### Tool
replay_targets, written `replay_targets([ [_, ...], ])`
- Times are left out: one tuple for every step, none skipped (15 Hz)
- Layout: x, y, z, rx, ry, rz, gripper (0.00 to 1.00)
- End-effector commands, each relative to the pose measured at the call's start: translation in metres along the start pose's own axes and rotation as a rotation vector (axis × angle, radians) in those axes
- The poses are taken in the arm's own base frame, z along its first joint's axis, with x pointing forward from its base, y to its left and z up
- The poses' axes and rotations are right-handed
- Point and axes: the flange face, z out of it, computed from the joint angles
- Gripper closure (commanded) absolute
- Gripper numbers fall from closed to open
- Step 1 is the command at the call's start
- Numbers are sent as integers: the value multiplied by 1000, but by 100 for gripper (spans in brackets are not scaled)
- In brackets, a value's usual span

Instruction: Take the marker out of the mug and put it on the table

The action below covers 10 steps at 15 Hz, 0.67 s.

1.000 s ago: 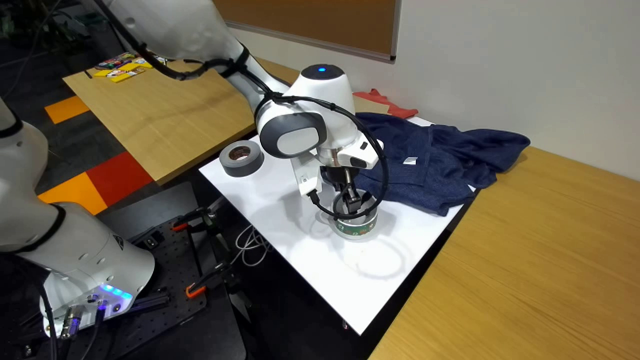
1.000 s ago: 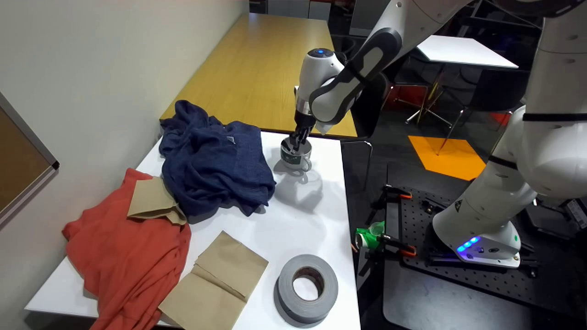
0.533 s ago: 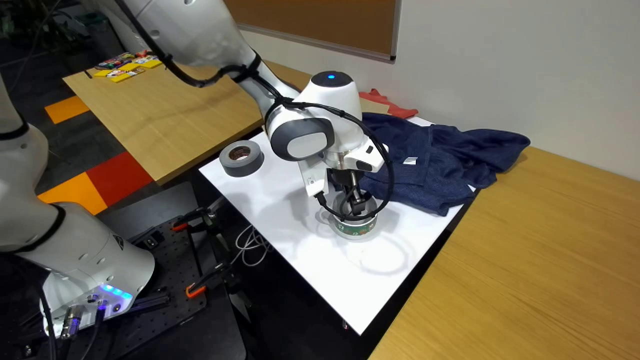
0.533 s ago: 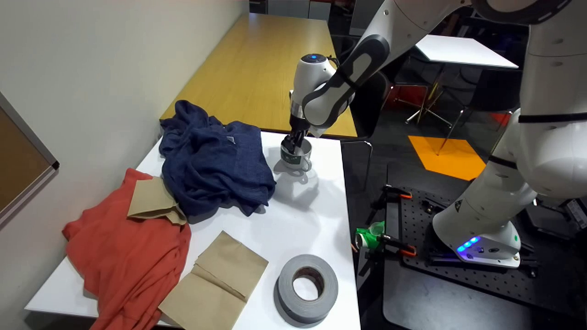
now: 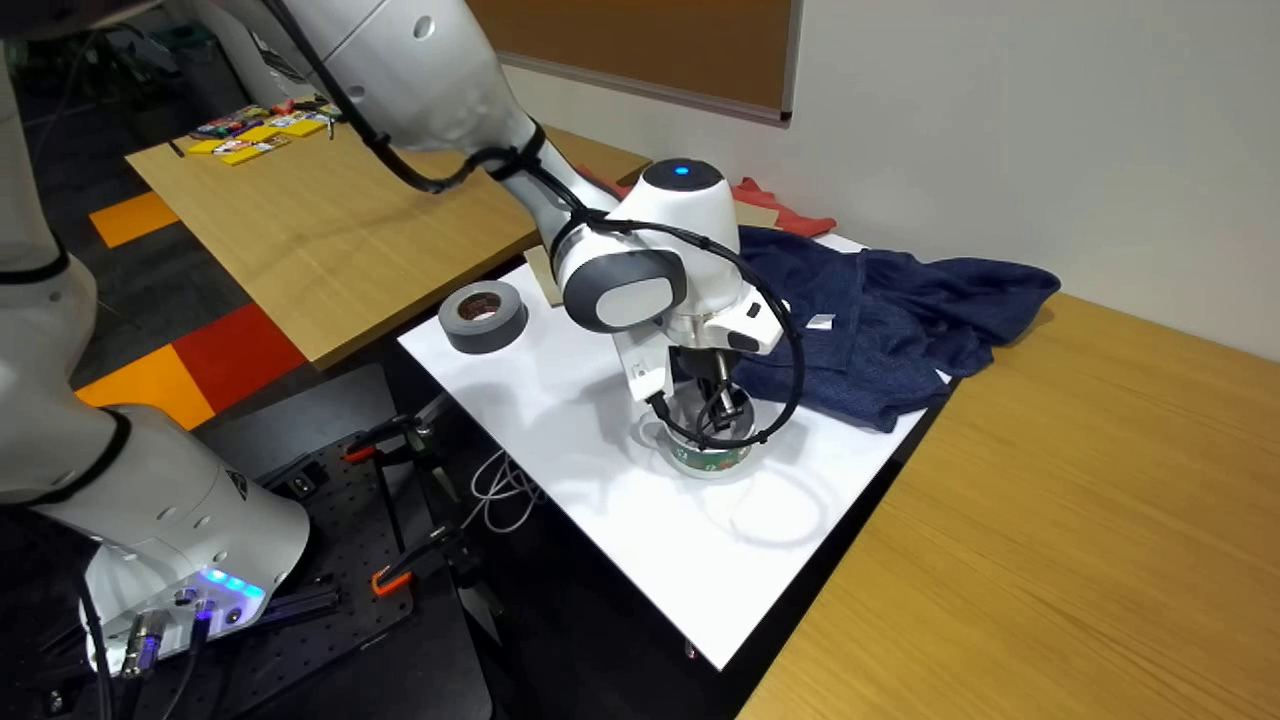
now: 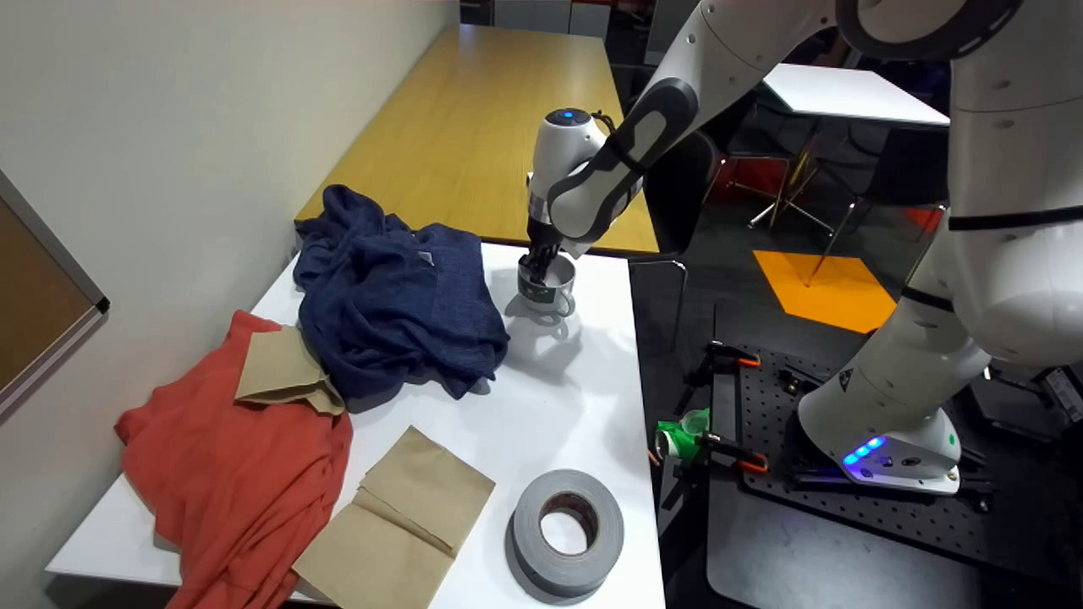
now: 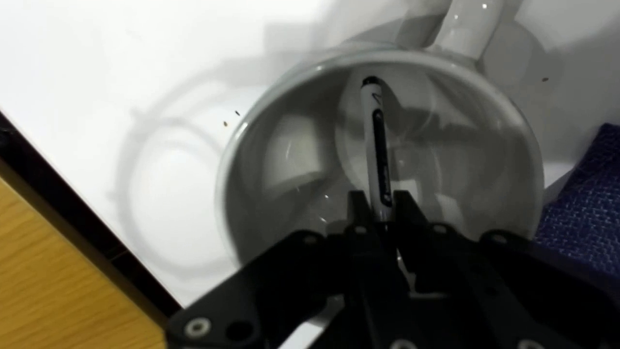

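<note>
The white-grey mug (image 5: pixel 711 461) with a green band stands upright on the white table (image 5: pixel 640 530); it also shows in an exterior view (image 6: pixel 535 295) and the wrist view (image 7: pixel 271 228). In the wrist view the white marker (image 7: pixel 380 145) leans inside the mug, its far end near the handle side. My gripper (image 7: pixel 380 196) reaches into the mug, also visible in both exterior views (image 5: pixel 727 418) (image 6: pixel 536 272). Its fingertips stand close on both sides of the marker. Dark shade hides whether they press on it. The marker's near end is hidden between the fingers.
Dark blue cloth (image 6: pixel 398 304) lies close beside the mug. Red cloth (image 6: pixel 237 457), brown paper (image 6: pixel 431 482) and a grey tape roll (image 6: pixel 529 524) lie farther along the table. A wooden tabletop (image 5: pixel 1050 540) borders the white table across a dark gap.
In both exterior views my gripper has moved lower and across the mug, away from the handle side, to the rim where a dark end showed. The mug has not moved.
</note>
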Motion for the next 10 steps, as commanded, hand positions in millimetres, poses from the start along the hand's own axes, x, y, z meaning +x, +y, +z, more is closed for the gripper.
replay_targets([
  [4,4,-4,18,33,4,100],
  [2,6,-9,21,35,17,99],
  [-1,9,-14,28,44,26,97],
  [-5,12,-22,31,57,41,97],
  [-7,14,-29,32,70,52,97],
  [-10,17,-40,35,91,58,97],
  [-13,19,-50,36,116,61,97],
  [-17,20,-62,39,140,62,97],
  [-20,20,-74,41,158,65,97],
  [-26,19,-88,45,183,58,97],
])
